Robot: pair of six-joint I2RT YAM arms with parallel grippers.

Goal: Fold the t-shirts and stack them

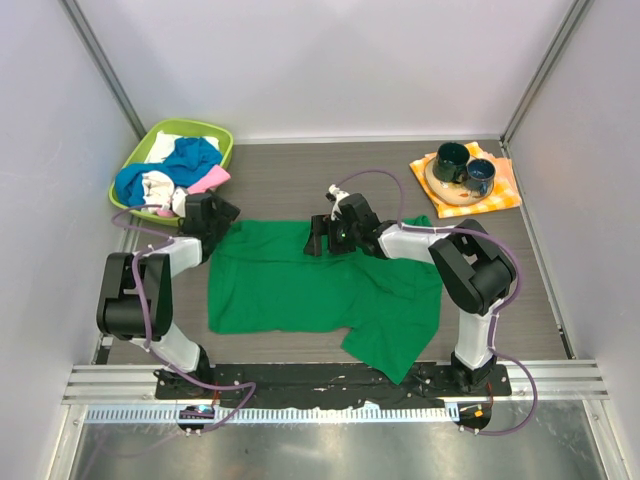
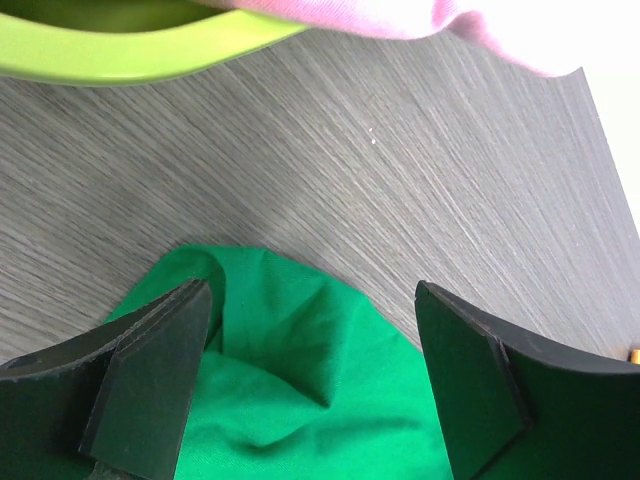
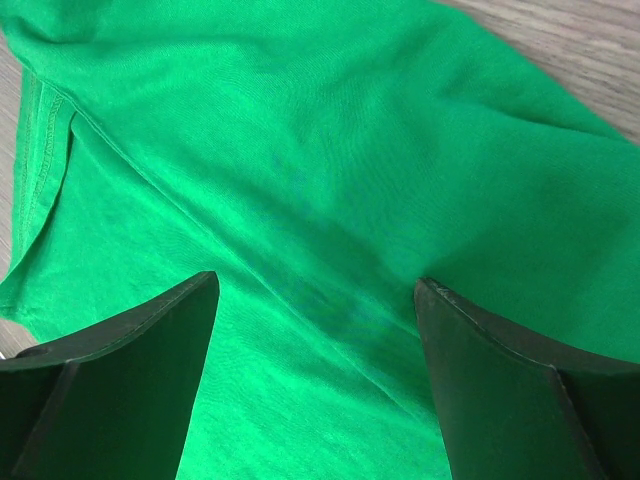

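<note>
A large green t-shirt lies spread on the table, one sleeve hanging toward the near edge. My left gripper hovers open over its far-left corner, the jaws wide apart with a rumpled fold of green cloth between them. My right gripper stands open over the far edge of the shirt, a hem seam to its left. Blue, white and pink t-shirts are heaped in the basket.
A lime-green basket sits at the back left; its rim and the pink cloth lie just beyond my left gripper. At the back right, an orange checkered cloth carries a plate with two dark mugs.
</note>
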